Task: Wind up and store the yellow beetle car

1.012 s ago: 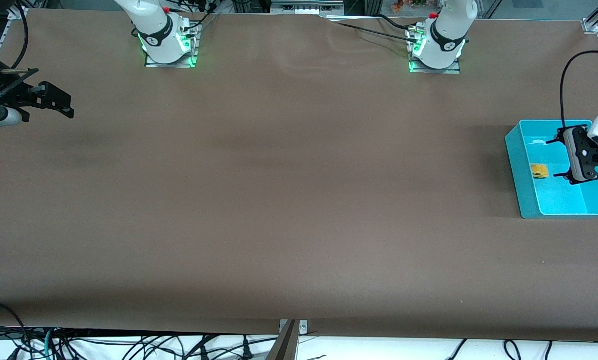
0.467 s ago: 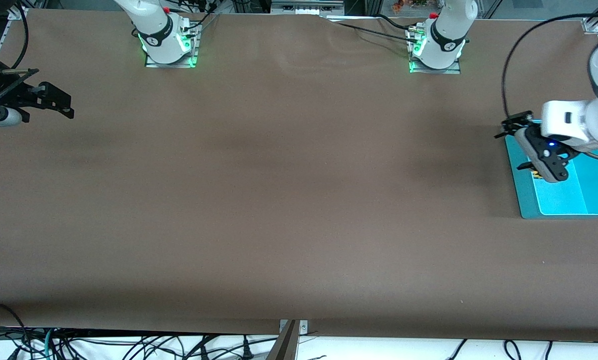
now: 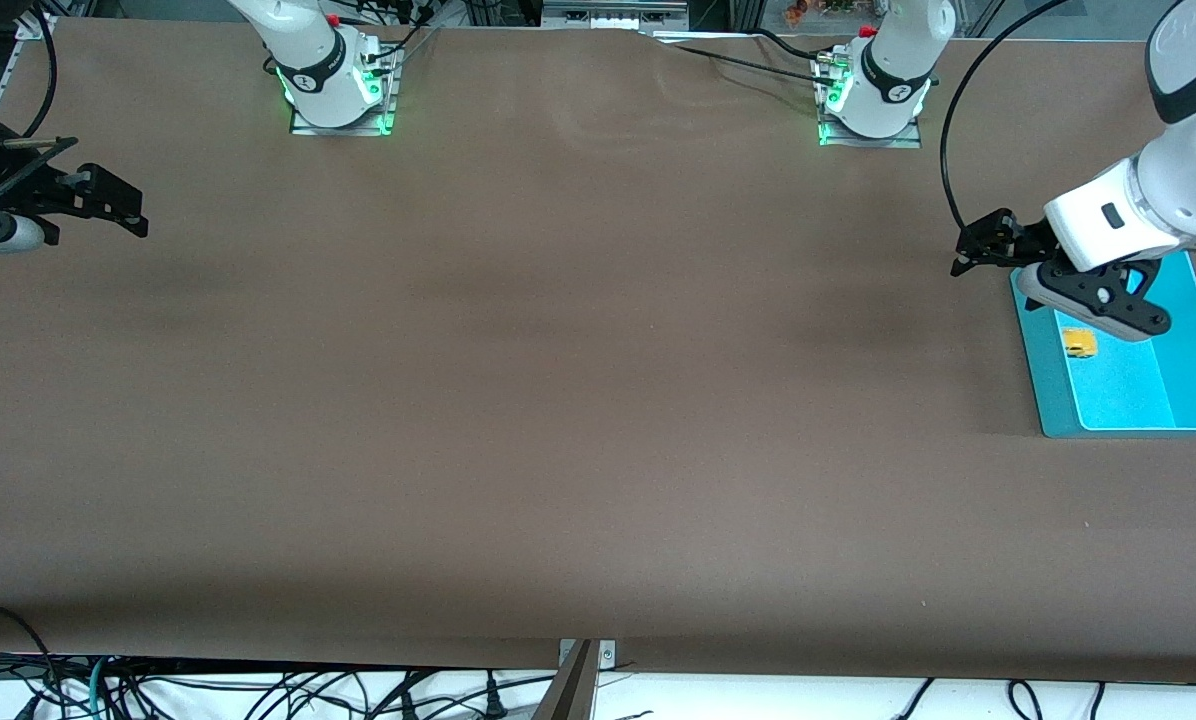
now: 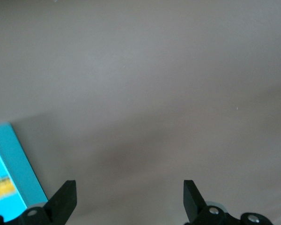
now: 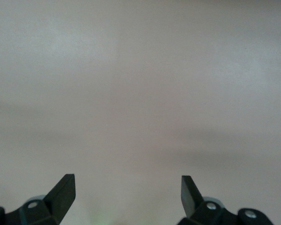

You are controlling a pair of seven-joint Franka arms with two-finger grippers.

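The yellow beetle car (image 3: 1079,343) lies in the teal bin (image 3: 1046,385) at the left arm's end of the table. It also shows in the left wrist view (image 4: 2,186), in the bin (image 4: 11,154). My left gripper (image 3: 976,248) is open and empty, up in the air over the brown table just beside the bin's edge, apart from the car; in its own view (image 4: 129,192) the jaws stand wide over bare table. My right gripper (image 3: 123,205) is open and empty and waits at the right arm's end of the table; its own view (image 5: 128,187) shows only table.
The brown table (image 3: 578,380) stretches between the two grippers with nothing on it. The arm bases (image 3: 338,90) stand along the table's back edge. A black cable (image 3: 953,130) loops above the left gripper.
My left gripper has risen out of the bin and swung toward the table's middle, leaving the car in the bin. The right arm has not moved.
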